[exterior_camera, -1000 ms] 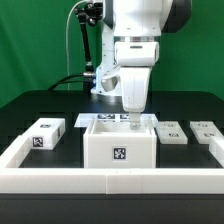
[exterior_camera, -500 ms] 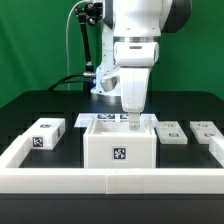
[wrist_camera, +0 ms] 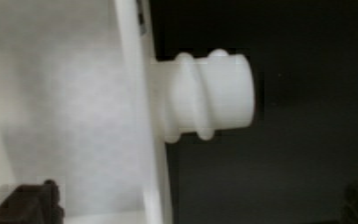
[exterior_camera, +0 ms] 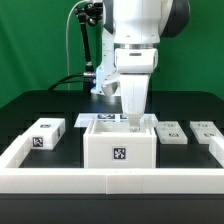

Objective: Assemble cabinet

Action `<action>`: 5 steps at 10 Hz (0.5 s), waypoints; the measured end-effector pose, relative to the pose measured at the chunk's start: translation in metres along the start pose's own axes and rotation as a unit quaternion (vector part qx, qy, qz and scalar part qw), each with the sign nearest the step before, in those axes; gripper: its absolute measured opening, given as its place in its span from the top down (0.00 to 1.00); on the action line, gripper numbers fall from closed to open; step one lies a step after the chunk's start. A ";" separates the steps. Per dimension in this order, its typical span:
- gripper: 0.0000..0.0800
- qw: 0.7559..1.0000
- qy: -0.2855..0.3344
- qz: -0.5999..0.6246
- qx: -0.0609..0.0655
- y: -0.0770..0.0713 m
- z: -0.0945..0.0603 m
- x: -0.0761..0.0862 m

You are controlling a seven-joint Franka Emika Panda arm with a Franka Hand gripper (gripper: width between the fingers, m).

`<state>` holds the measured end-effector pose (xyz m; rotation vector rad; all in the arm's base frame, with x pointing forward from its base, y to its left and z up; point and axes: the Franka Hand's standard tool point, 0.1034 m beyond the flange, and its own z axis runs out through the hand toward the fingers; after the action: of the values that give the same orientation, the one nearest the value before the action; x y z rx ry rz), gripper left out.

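Standing nearest: the border rail [exterior_camera: 110, 181] is seen across the front.
Cabinet: the cabinet [exterior_camera: 118, 146] is set just behind the rail, centrally, open top up.
Loose parts: a tagged block [exterior_camera: 45, 135] is laid to the exterior view's left, flat panels [exterior_camera: 172, 134] to its right.
Gripper: the gripper [exterior_camera: 132, 119] is held over the cabinet's rear wall, fingers [wrist_camera: 30, 203] spread, nothing gripped.
Wall detail: a round boss [wrist_camera: 208, 95] is noted on the outer face.
Advice: the wall is judged best straddled evenly, clear of the boss, before closure.

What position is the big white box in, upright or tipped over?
Upright: the box sits flat on the table, its tagged front vertical, edges level.
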<state>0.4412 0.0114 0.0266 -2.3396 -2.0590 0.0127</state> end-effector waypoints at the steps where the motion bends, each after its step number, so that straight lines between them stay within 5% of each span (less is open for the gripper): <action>1: 0.00 1.000 0.000 -0.001 0.003 -0.001 0.003 -0.001; 4: 0.03 1.000 0.000 0.002 0.006 0.002 0.006 -0.006; 5: 0.26 1.000 0.000 0.002 0.006 0.001 0.006 -0.007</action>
<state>0.4416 0.0049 0.0200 -2.3379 -2.0476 0.0255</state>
